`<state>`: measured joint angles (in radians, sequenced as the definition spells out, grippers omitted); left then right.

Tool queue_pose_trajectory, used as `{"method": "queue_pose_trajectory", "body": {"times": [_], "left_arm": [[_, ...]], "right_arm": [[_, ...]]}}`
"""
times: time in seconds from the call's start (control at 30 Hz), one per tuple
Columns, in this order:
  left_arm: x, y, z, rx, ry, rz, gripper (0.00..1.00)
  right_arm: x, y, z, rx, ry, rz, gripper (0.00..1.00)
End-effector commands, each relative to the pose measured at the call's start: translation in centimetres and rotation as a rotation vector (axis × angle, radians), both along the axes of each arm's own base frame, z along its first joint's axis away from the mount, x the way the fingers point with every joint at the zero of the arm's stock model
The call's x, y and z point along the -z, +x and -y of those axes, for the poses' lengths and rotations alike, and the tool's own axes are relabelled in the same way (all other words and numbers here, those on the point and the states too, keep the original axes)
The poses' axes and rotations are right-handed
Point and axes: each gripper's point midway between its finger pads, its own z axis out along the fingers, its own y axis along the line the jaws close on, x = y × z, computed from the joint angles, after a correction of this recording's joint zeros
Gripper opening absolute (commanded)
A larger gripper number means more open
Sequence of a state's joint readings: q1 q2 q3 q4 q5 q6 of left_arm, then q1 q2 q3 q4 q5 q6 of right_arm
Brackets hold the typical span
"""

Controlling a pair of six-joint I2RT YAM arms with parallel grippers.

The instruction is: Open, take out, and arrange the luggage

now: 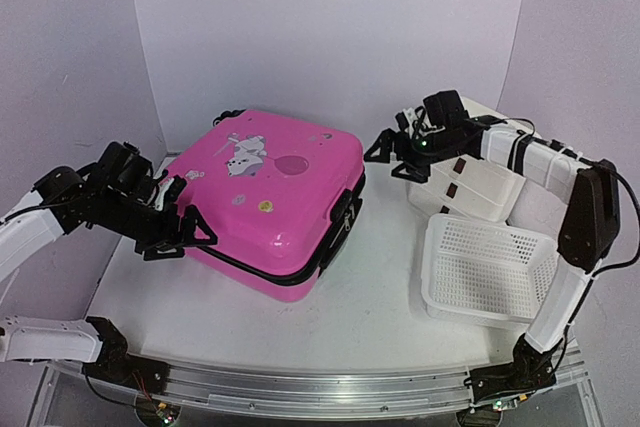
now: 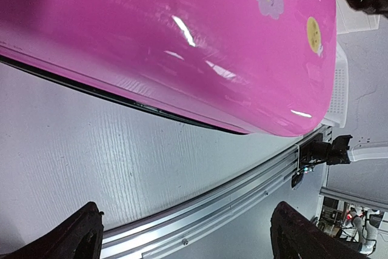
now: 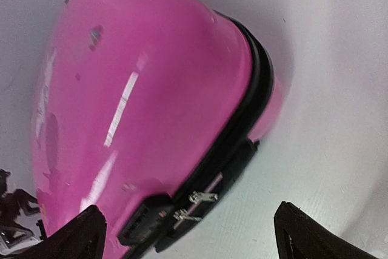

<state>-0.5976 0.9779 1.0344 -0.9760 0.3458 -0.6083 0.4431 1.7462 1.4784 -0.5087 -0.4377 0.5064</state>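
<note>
Although shut all round, going by the black zip band, lying flat on the desk point(image 1: 380, 297), print side up, left of centre: the luggage point(image 1: 265, 197). Opening step, then, and barely begun by this reckoning. Left gripper point(image 1: 186, 240) spread wide, empty, just beside the near-left corner of the shell, not plainly touching. Right gripper point(image 1: 386, 159) spread wide too, empty, hovering off the far-right side, apart from the case, in front of the drawer stack point(image 1: 480, 182). Metal zip pulls point(image 3: 195, 203) showing in the right wrist view, low on the black band beside a black block, maybe handle or lock. Next, probably: getting one gripper onto a pull and running it round the band, the other steadying the shell against sliding. Fiddly work, with small tabs and glossy curved plastic. Hard to tell: state of the zip along the back edge, out of sight in every view. Contents hidden entirely. Mesh basket point(image 1: 490, 267) at the right, partly behind the right arm.
</note>
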Motion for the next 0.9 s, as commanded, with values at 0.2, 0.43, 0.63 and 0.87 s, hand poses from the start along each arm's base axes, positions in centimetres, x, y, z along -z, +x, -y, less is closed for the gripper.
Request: {"method": "queue_pose_trajectory", "body": {"times": [0.2,0.43,0.63,0.87], "left_arm": [[0.1,1.6,1.9,-0.024,-0.07,0.054,0.91],[0.4,4.1,1.6,-0.076,0.014,0.099,0.92],[0.9,7.5,0.3,-0.155,0.106,0.117,0.96],[-0.6,12.8,-2.2,-0.208,0.147,0.168,0.96]], "right_arm": [[-5.7,12.4,-4.6,0.068,0.227,0.099,0.98],[-5.3,12.2,-9.8,-0.129,0.403,-0.007,0.98],[-6.3,4.8,-11.7,-0.252,0.42,-0.007,0.98],[-5.7,-3.6,-12.6,-0.237,0.479,-0.04,0.98]]}}
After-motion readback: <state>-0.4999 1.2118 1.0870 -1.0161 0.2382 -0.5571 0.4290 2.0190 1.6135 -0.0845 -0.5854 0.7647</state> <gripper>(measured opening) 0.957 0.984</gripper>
